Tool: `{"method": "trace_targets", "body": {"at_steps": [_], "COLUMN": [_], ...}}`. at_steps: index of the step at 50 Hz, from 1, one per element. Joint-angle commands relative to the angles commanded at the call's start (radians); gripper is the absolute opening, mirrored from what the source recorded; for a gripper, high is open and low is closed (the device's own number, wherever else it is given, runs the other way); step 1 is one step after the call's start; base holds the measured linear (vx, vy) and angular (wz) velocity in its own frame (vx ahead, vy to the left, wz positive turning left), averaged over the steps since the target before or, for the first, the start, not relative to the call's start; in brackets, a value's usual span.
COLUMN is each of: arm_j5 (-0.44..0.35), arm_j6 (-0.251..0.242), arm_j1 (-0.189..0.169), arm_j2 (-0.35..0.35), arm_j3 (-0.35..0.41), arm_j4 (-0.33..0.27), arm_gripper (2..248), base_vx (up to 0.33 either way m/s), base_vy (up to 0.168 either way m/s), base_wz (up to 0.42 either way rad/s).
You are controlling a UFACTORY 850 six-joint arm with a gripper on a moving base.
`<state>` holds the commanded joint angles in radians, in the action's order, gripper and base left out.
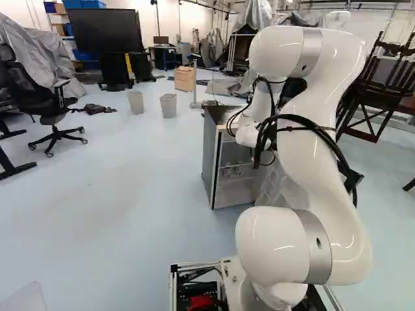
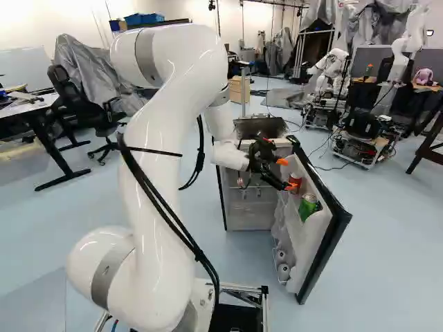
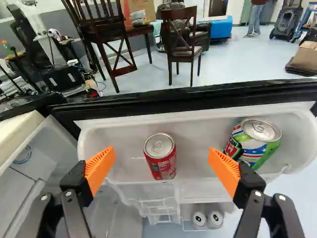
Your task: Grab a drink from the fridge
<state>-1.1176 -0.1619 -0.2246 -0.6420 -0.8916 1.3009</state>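
Wrist view: a red can (image 3: 161,157) stands upright in the upper door shelf (image 3: 193,126) of the fridge (image 1: 209,152), between the open jaws of the gripper (image 2: 286,173). Their orange pads (image 3: 99,169) are spread well apart, one to each side of the can, and neither touches it; a gap shows on both sides. A green can (image 3: 252,141) with red and blue patches sits in the same shelf, past one of the jaws. Lower in the door lies a pair of cans (image 3: 199,219), their ends showing.

In the right base view the arm (image 2: 163,138) rises from its joint, bends over at the top and comes down toward the fridge, the jaws reaching over the inside of the open door (image 2: 331,243), tips toward the shelf and slightly down. In the left base view the arm hides them.
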Motion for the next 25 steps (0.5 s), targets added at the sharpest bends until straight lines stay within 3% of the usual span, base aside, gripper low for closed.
{"method": "trace_targets", "body": {"at_steps": [25], "arm_j5": [0.0], "arm_j6": [-0.016], "arm_j1": [-0.002], "arm_j2": [-0.002], "arm_j3": [-0.003], "arm_j4": [0.0], "arm_gripper": [247], "base_vx": [0.0], "base_vy": [0.0], "base_wz": [0.0]}}
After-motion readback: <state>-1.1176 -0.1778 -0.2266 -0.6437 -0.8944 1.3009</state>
